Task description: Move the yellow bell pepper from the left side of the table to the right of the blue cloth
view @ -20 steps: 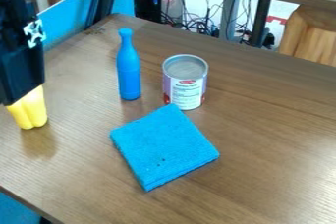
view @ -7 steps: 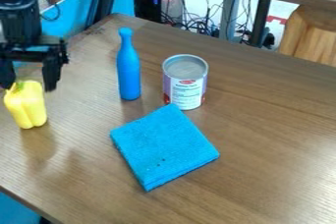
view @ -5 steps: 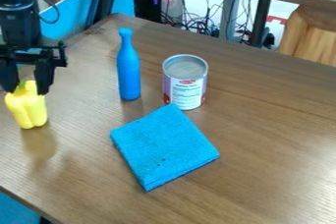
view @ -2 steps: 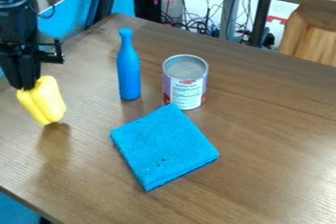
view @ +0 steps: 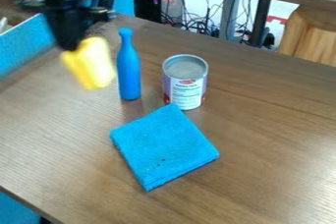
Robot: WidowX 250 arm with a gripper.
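Observation:
The black gripper [view: 70,45] is at the upper left, shut on the top of a yellow bell pepper [view: 91,64]. The pepper hangs tilted above the table, just left of a blue bottle [view: 128,70] that stands upright. Right of the bottle is a can [view: 185,83] with a grey top and a white and purple label. A folded blue cloth [view: 164,147] lies flat in front of the can, one corner at the can's base.
The brown wooden table [view: 275,144] has its far edge along the top and its near left edge at the lower left. A blue panel [view: 29,43] borders it on the left. Cables [view: 197,19] and a wooden stool [view: 312,36] are behind it.
The gripper closed on the yellow pepper, lifted it off the table and carried it up and to the right, close to the bottle. Bottle, can and cloth have stayed put.

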